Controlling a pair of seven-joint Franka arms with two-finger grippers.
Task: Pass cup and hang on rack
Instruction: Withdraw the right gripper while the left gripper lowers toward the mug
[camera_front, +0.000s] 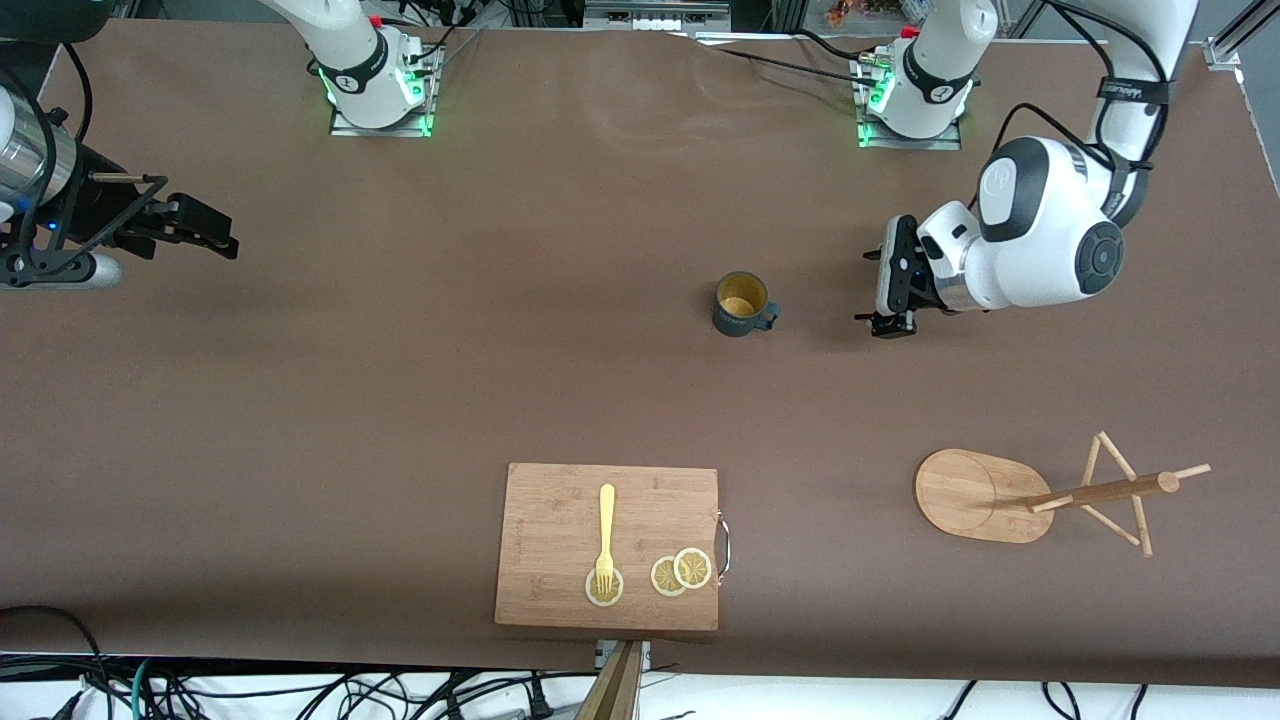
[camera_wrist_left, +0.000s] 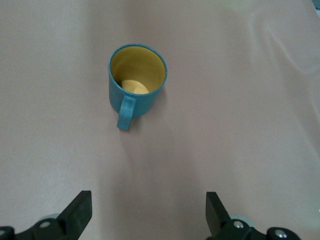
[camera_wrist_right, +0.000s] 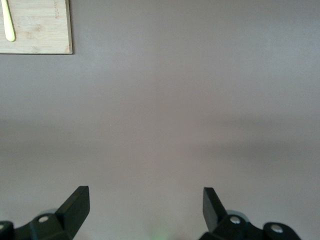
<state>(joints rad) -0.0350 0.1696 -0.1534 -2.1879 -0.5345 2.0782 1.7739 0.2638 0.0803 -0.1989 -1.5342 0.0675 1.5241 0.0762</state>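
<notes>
The dark teal cup (camera_front: 742, 303) stands upright on the brown table near the middle, ochre inside, with its loop handle turned toward the left arm's end. My left gripper (camera_front: 868, 288) hovers low beside it on that handle side, open and holding nothing. In the left wrist view the cup (camera_wrist_left: 137, 80) lies ahead of the open left gripper (camera_wrist_left: 148, 200), apart from it. The bamboo rack (camera_front: 975, 495) stands nearer the front camera, toward the left arm's end. My right gripper (camera_front: 222, 240) waits open over the right arm's end of the table, and the right wrist view shows this gripper (camera_wrist_right: 145, 197) over bare table.
A rectangular bamboo cutting board (camera_front: 540, 590) lies near the table's front edge, carrying a yellow fork (camera_front: 605, 530) and lemon slices (camera_front: 680, 572). Its corner (camera_wrist_right: 45, 35) shows in the right wrist view. Cables run along the robots' bases.
</notes>
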